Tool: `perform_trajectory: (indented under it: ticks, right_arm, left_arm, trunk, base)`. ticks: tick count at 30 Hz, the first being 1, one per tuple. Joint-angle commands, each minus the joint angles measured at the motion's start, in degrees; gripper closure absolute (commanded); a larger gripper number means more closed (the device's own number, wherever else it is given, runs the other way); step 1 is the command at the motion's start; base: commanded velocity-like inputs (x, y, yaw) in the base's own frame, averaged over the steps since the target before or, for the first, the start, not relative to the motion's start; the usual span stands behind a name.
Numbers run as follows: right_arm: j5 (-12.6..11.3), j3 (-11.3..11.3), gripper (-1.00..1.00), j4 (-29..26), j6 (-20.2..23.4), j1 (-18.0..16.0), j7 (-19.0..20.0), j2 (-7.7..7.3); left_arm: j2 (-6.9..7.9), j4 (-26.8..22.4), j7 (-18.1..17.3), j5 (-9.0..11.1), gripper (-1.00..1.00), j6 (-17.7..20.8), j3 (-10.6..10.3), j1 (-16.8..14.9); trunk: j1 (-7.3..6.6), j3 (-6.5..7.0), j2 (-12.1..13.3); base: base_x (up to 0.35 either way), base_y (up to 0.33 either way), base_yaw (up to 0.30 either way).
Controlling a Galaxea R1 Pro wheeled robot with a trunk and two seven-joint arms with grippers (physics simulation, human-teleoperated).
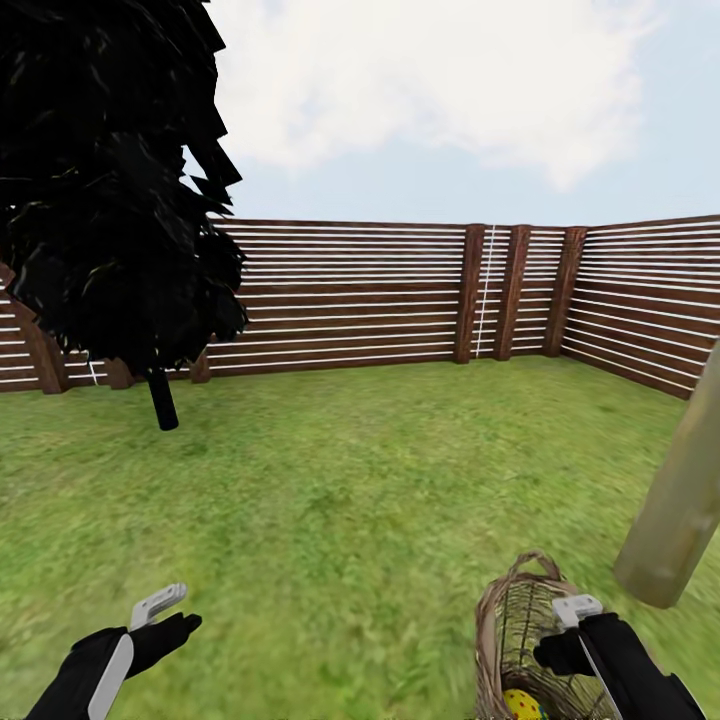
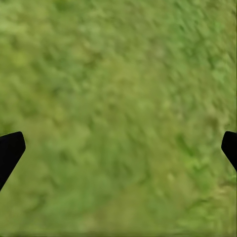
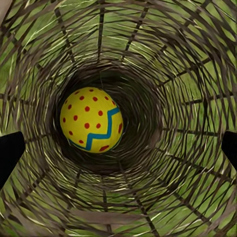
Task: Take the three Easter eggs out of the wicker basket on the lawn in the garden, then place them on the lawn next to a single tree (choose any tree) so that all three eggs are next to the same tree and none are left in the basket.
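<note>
- My right claw is spread wide over the wicker basket, near right on the lawn.
- One Easter egg sits at its bottom (yellow, red dots).
- Left claw spread above bare grass.

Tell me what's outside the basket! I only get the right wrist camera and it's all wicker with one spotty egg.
Observer: The wicker basket sits on the lawn, right beside a pale tree trunk.
Operator: Where's my other hand?
Observer: The left gripper hangs open over bare grass, apart from the basket.
Operator: Are any eggs out yet?
Observer: I see none on the grass; one egg lies in the basket's bottom.
</note>
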Motion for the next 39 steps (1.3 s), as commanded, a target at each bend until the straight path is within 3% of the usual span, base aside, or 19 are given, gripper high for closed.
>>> perform_trajectory:
  ticks: [1, 7, 32, 39]
  right_arm:
    - [0.59, -0.13, -1.00, -0.08, 0.17, -0.03, 0.53, 0.02]
    - [0.57, -0.14, -1.00, -0.06, 0.20, -0.03, 0.63, 0.02]
    - [0.57, -0.07, -1.00, -0.09, 0.26, -0.05, 0.68, 0.02]
    - [0.57, -0.14, -1.00, -0.12, 0.26, -0.03, 0.72, 0.02]
  left_arm:
    - [-0.23, -0.03, -0.27, 0.01, -1.00, 0.33, 0.18, -0.02]
    - [-0.95, 0.02, -0.41, 0.00, -1.00, 0.37, 0.25, -0.03]
    - [-1.16, -0.03, -0.60, 0.09, -1.00, 0.51, 0.27, -0.03]
    - [-2.19, 0.02, -0.52, 0.01, -1.00, 0.47, 0.28, -0.02]
  trunk:
    - [0.22, -0.25, -0.44]
    - [1.53, -1.33, -2.85]
    - [7.02, -5.81, -12.88]
    - [7.23, -7.36, -13.03]
  base:
    - [0.000, 0.000, 0.000]
    - [0.069, 0.000, 0.000]
    - [0.068, 0.000, 0.000]
    - [0.000, 0.000, 0.000]
